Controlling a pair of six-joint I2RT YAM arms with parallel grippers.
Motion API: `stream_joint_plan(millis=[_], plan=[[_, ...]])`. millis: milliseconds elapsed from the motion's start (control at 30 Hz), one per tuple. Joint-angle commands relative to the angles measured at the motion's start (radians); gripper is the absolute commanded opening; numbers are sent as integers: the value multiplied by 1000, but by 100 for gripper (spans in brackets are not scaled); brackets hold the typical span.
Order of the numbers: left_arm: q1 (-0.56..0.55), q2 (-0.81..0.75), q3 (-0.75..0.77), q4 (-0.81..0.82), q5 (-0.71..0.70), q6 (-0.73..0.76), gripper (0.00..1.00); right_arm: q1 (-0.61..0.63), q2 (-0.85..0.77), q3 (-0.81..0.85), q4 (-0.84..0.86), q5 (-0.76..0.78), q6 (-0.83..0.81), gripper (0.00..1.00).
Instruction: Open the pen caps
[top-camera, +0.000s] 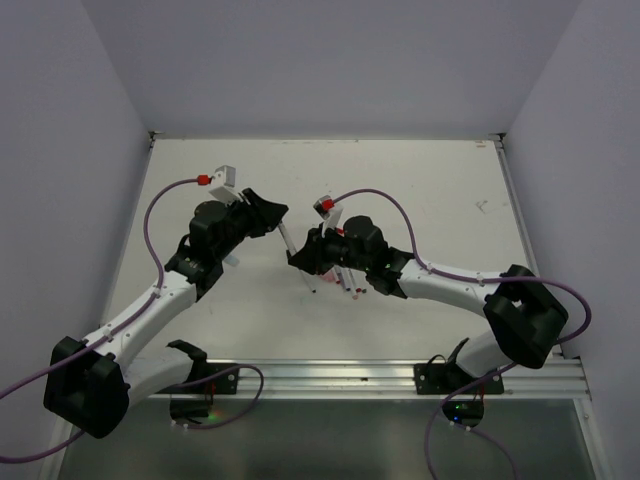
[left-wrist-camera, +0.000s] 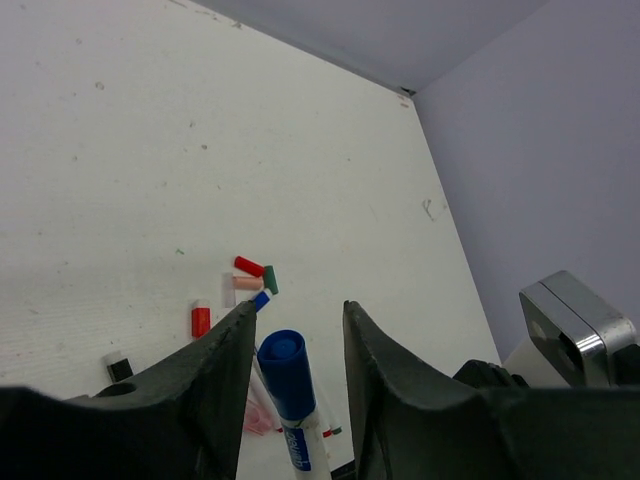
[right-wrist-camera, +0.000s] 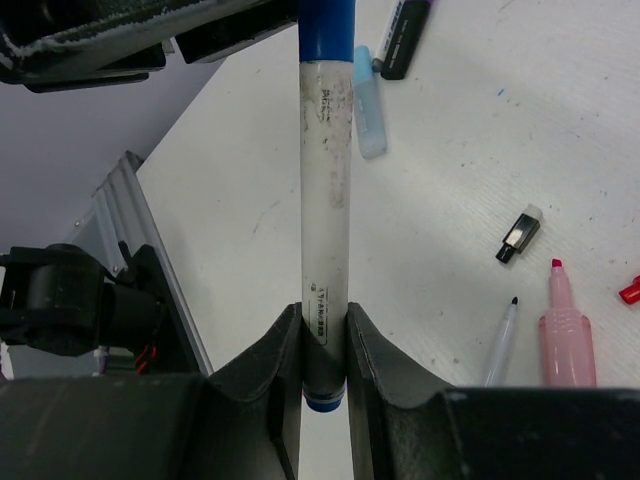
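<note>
Clamping tight, the jaws of the right gripper (right-wrist-camera: 324, 325) pinch the tail end of a thick white marker barrel (right-wrist-camera: 326, 180), which juts out from them with its blue plastic cap (left-wrist-camera: 284, 372) still on. The jaws of the left gripper (left-wrist-camera: 297, 322) stand partly open on either side of that cap, a gap showing on each side, holding nothing. Both grippers meet above the middle of the white bench (left-wrist-camera: 150, 150). Loose on it lie a short red cap (left-wrist-camera: 201, 321), a longer red cap (left-wrist-camera: 249, 266), a green cap (left-wrist-camera: 271, 279), a pale pink cap (left-wrist-camera: 246, 284), a light blue cap (right-wrist-camera: 368, 100), a small black cap (right-wrist-camera: 520, 236), an uncapped pink highlighter (right-wrist-camera: 565, 335) and a slim white pen (right-wrist-camera: 503, 345).
</note>
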Motion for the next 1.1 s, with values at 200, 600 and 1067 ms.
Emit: stream_joint_plan(millis=[200, 600, 1067], plan=[[-3, 18, 19, 13, 11, -10, 17, 0, -33, 1, 42, -22, -18, 0], [-3, 5, 126, -162, -311, -30, 0, 9, -53, -3, -125, 102, -99, 0], [66, -24, 96, 250, -266, -70, 0, 6, -55, -135, 23, -162, -54, 0]])
